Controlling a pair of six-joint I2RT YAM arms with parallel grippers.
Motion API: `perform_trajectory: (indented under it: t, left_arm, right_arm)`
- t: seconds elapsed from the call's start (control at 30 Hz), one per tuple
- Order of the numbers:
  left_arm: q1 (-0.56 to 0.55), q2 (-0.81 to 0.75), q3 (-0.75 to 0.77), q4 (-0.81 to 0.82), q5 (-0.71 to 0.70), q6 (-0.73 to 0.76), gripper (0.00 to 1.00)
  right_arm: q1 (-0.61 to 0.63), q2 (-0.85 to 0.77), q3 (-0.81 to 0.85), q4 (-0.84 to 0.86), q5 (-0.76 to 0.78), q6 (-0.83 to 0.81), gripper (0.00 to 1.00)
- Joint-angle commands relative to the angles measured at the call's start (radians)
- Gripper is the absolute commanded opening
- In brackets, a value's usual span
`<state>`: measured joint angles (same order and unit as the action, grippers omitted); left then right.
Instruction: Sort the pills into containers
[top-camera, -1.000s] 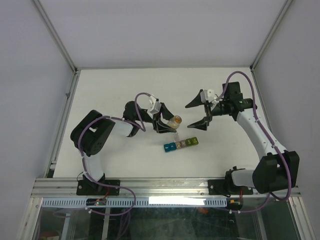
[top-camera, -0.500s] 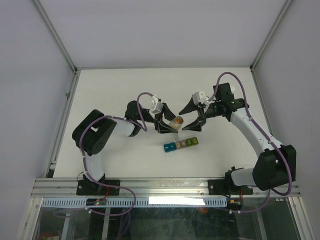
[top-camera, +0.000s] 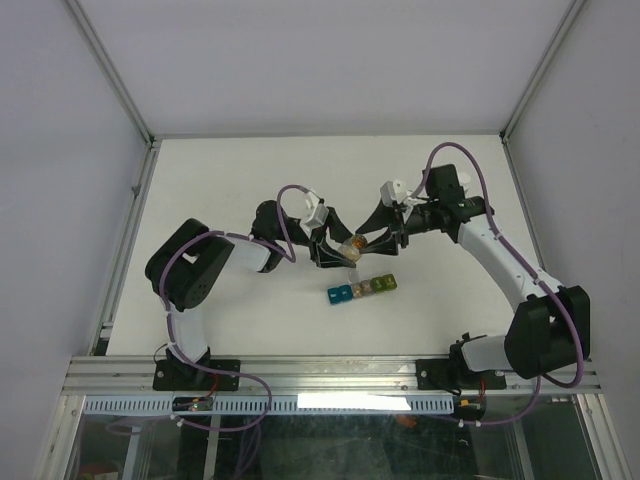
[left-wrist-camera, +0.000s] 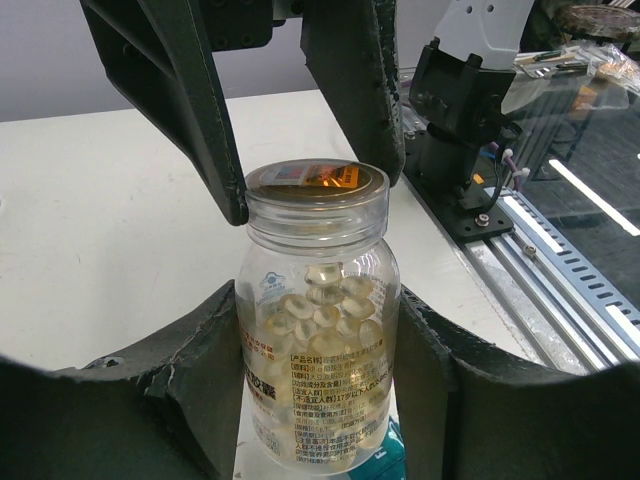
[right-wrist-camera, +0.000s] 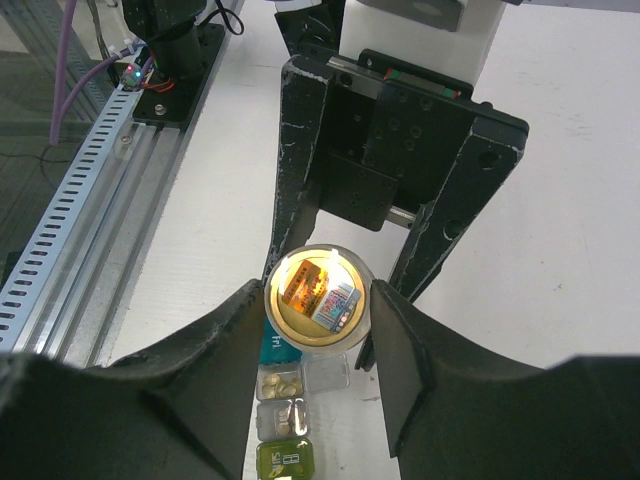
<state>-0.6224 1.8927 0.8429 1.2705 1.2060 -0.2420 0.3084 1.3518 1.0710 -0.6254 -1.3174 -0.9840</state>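
Left gripper (left-wrist-camera: 318, 405) clamps clear round plastic bottle (left-wrist-camera: 318, 330) of pale pills (left-wrist-camera: 315, 310). Right gripper (right-wrist-camera: 318, 330) jaws narrow, pinching gold-foil cap (right-wrist-camera: 318, 288). Translucent five-cell organiser strip (top-camera: 362, 288) lies near on white table (top-camera: 220, 190).

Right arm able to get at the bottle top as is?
Likely yes: left gripper holds the bottle by its body, leaving the top bare, and the right gripper straddles it.

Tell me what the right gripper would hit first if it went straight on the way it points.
The right gripper would meet the bottle first, lid end on: it sits directly ahead between its fingers, held by the left gripper.
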Motion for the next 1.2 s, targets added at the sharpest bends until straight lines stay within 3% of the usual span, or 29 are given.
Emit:
perform_trajectory:
  t: [0.0,0.37,0.5,0.57,0.7,0.93,1.17]
  left_arm:
    - [-0.006,-0.016,0.023,0.037,-0.001,0.023,0.0]
    - [-0.007,-0.018,0.018,0.049,-0.01,0.022,0.0]
    - [-0.006,-0.024,0.007,0.078,-0.033,0.014,0.0]
    - [-0.006,-0.038,-0.014,0.096,-0.075,0.026,0.0]
    - [-0.007,-0.099,-0.089,0.109,-0.273,0.109,0.0]
    - [-0.092,-0.2,-0.145,-0.078,-0.866,0.37,0.0]
    - [-0.134,-0.184,-0.083,-0.193,-1.139,0.362,0.0]
  right_arm:
    - [0.018,0.005,0.005,0.042,0.005,0.045,0.48]
    - [0.027,0.007,0.007,0.056,0.031,0.072,0.52]
    - [0.032,0.01,0.009,0.074,0.047,0.099,0.41]
    - [0.034,0.014,0.01,0.132,0.082,0.2,0.33]
    - [0.034,0.037,0.039,0.199,0.176,0.389,0.25]
    - [0.043,0.11,0.085,0.27,0.363,0.643,0.2]
    - [0.073,0.124,0.091,0.319,0.572,0.728,0.18]
